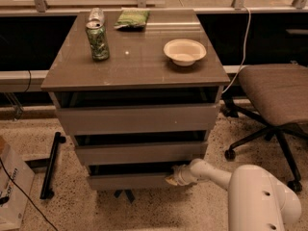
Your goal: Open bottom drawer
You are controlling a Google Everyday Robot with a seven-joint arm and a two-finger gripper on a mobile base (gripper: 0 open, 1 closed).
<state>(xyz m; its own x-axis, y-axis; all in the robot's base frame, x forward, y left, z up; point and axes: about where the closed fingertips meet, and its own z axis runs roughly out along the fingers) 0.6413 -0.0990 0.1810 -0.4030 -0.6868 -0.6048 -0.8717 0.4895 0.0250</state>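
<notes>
Camera view only. Looked down on the cabinet [137, 119], with a can [98, 41], a bowl [185, 51] and a green packet [132, 19] on its worktop [139, 66]. Found the bottom drawer [130, 181] lowest of three, at 6 o'clock on the cabinet face, its front near flush with the one above; judged hardly opened, if at all. Found the gripper [174, 178] at 3 o'clock on that drawer, against the upper right corner of its front, by the dark gap above. Reached in from 4 o'clock. Could not tell its grip. Judged the step in hand to be the pull. Best done hooked firmly on the top edge, then drawn straight out toward 6 o'clock, level and slow, to avoid skewing a drawer held off-centre. Worth minding the chair [274, 93] at 3 o'clock.
</notes>
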